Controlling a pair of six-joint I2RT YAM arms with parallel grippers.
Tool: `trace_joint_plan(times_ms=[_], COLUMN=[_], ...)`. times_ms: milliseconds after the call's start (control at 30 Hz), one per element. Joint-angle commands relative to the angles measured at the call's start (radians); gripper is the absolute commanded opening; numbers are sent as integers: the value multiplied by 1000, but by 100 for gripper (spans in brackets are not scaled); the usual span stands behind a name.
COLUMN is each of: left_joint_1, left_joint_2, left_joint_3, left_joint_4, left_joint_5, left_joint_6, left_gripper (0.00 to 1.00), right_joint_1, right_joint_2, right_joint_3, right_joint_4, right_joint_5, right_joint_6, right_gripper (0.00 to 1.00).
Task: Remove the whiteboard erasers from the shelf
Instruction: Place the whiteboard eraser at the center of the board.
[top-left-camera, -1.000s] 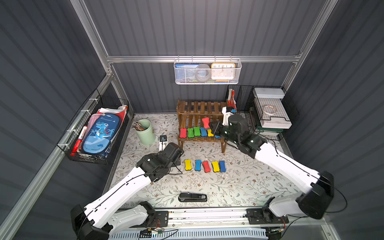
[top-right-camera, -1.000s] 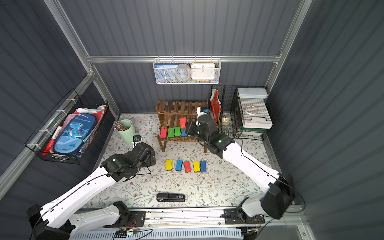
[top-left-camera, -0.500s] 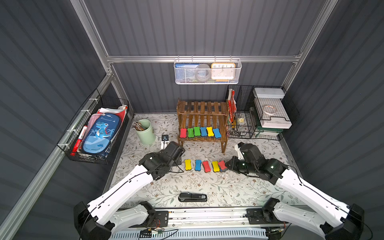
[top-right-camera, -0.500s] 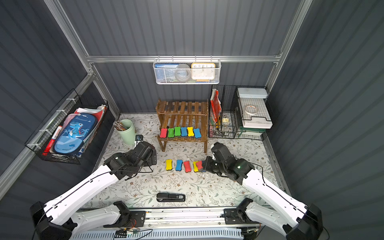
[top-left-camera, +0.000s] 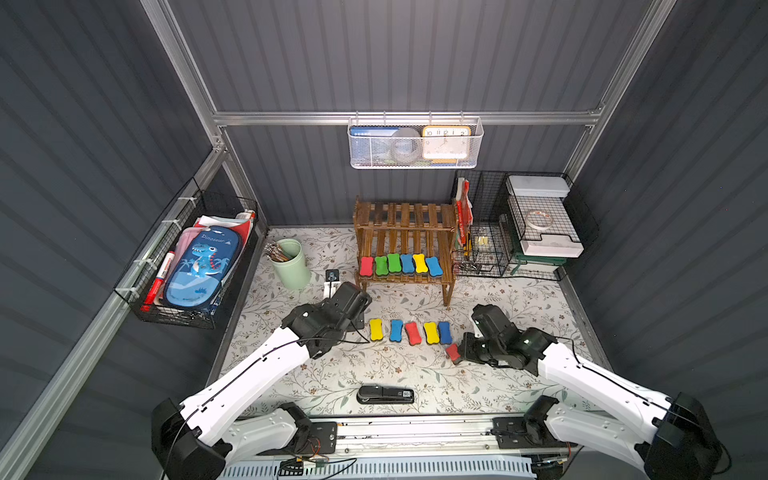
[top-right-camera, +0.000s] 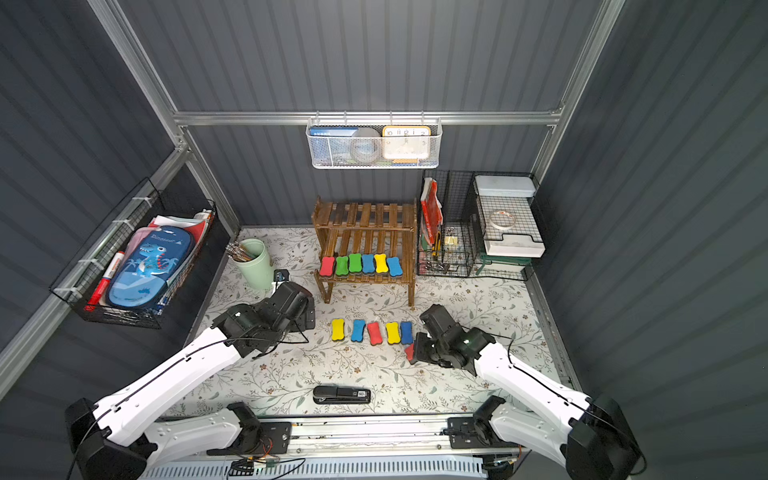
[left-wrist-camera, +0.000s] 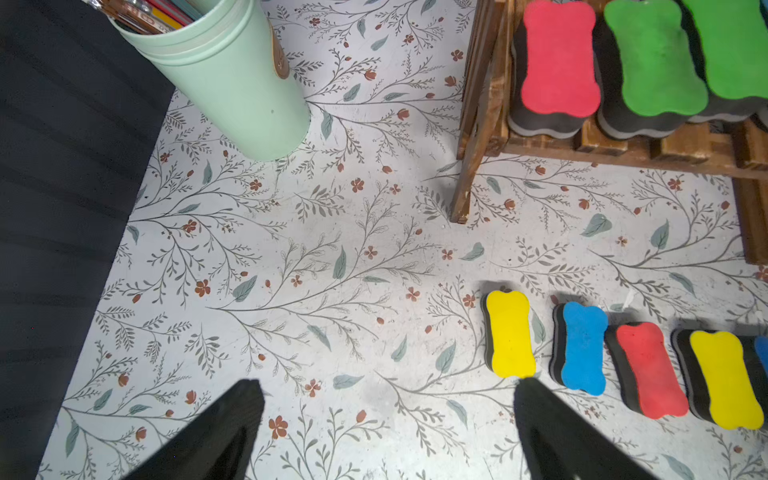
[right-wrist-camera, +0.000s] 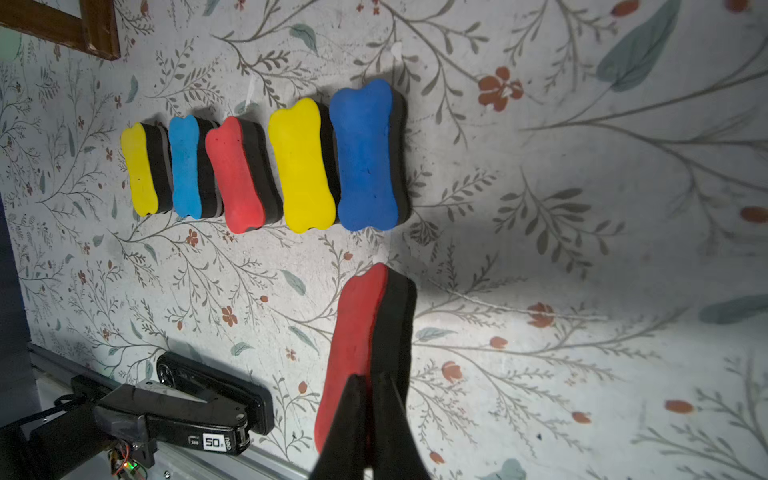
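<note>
Since the red eraser (right-wrist-camera: 361, 353) looks soft and light, best pinched at its thin middle, the right tool (right-wrist-camera: 368, 380) squeezes one end at 4 o'clock from the row of erasers (top-left-camera: 412, 333), with the left tool (left-wrist-camera: 386, 388) spread wide

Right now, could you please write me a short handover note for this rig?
Left claw: open, empty, by the yellow end of the row.
Right claw: shut on a red eraser, beside the row's blue end, not yet released.
Done: that row, five erasers, lies on the table.
Left: set the red one down, then clear six erasers from the lower tier of the shelf; its top tier holds none.
</note>
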Motion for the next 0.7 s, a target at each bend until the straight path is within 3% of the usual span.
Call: trace_joint_plan(times_ms=[0,167,500,667], left_joint_1=[9,11,14,16], left_joint_2=[1,11,39,46], left_joint_3=[5,6,26,28], left_joint_4=[-4,-1,17,21], left_joint_5=[12,16,49,60], left_joint_6=[19,17,15,18], left_gripper=[99,99,99,99], right_joint_1=[-9,-29,-137,-142], right_joint_2=[-68,-131,94,141], right_joint_3=[12,-13,-77,-132], right_joint_4=[2,-29,462,527], right_joint_5=[60,111,104,124], right_joint_6=[-52,-71,-176,-206], right_gripper=[0,0,0,0])
